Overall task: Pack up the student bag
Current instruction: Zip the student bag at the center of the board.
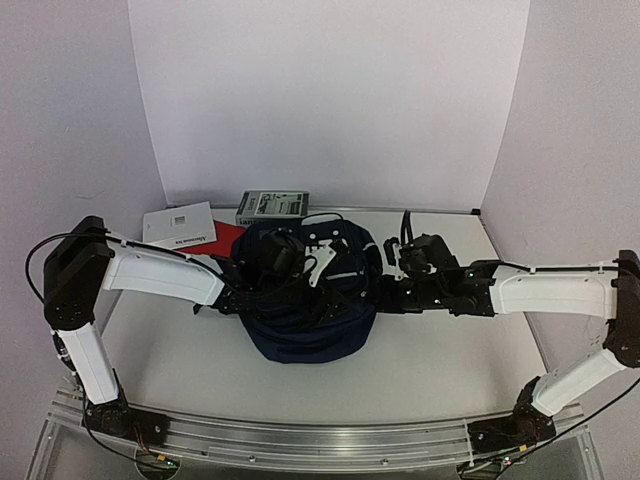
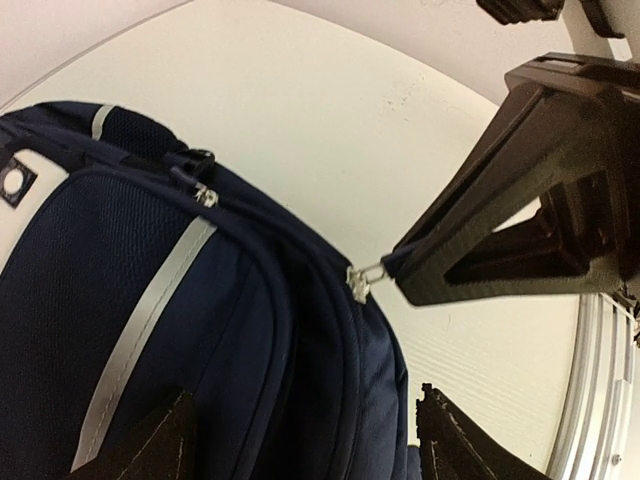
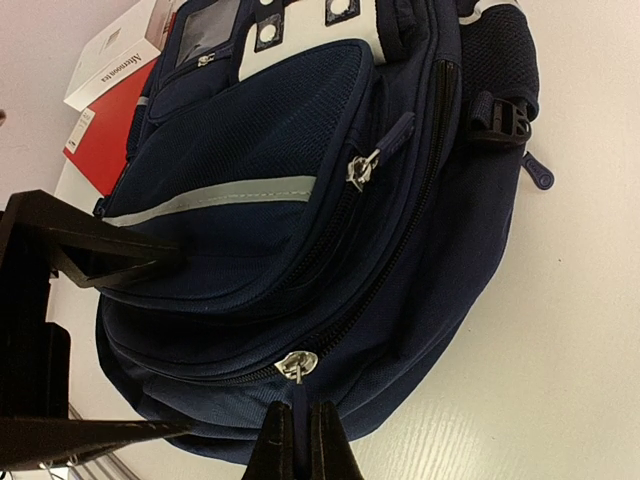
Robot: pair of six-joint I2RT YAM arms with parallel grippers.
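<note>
The student bag (image 1: 310, 305), navy with a grey reflective stripe (image 3: 215, 195) and a light flap (image 3: 300, 30), lies at the table's middle with its front pocket up. My right gripper (image 3: 297, 442) is shut on the navy pull tab of the main zipper, just below the silver slider (image 3: 296, 366) at the bag's side. In the left wrist view the same slider (image 2: 358, 283) shows at the tip of the right gripper's fingers (image 2: 470, 250). My left gripper (image 2: 300, 450) stands open over the bag's edge, one finger (image 2: 150, 445) on the fabric, the other (image 2: 460, 440) off its side, holding nothing.
Behind the bag lie a white booklet (image 1: 180, 225), a red book (image 1: 226, 238) and a grey box (image 1: 272, 206). A second zipper pull (image 3: 362, 168) hangs on the front pocket. The aluminium rail (image 1: 300, 440) runs along the near edge.
</note>
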